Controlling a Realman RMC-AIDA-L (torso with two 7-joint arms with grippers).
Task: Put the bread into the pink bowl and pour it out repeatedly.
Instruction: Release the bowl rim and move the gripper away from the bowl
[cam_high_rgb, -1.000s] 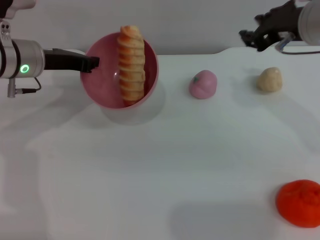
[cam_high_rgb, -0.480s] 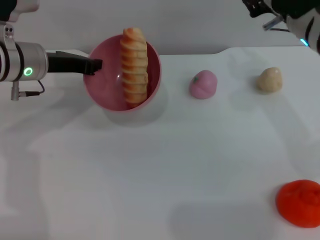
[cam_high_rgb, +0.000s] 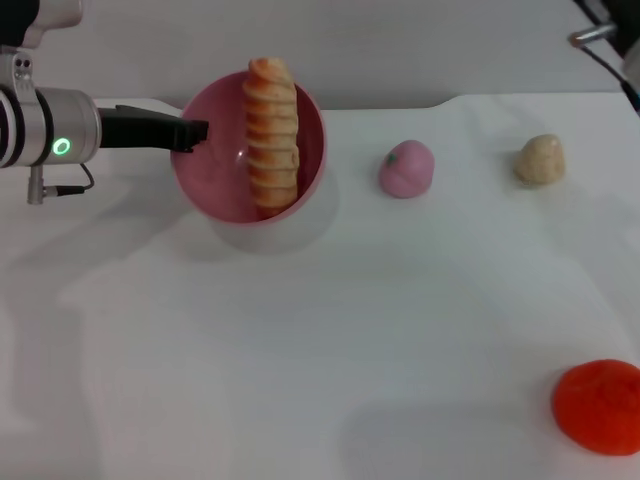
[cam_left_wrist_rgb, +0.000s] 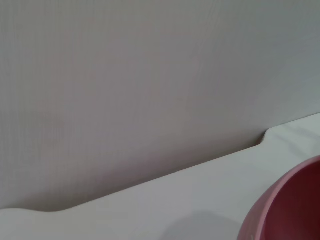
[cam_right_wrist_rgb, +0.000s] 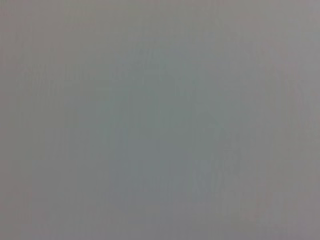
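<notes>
Left end effector (cam_high_rgb: 190, 133) pinching pink bowl (cam_high_rgb: 215, 175) rim | bread (cam_high_rgb: 272, 132) inside | bowl shifted slightly right

pink peach toy (cam_high_rgb: 405, 168) mid-table | beige lump (cam_high_rgb: 540, 160) far right | orange-red round thing (cam_high_rgb: 598, 406) near-right corner

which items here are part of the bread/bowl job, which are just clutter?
In the job:
- bread, standing in the bowl
- pink bowl, tilted and held at its rim
- left end effector, shut on the bowl's rim

Lying about:
- pink peach toy
- beige lump
- orange-red round thing
- right arm, up at the far corner, moving
</notes>
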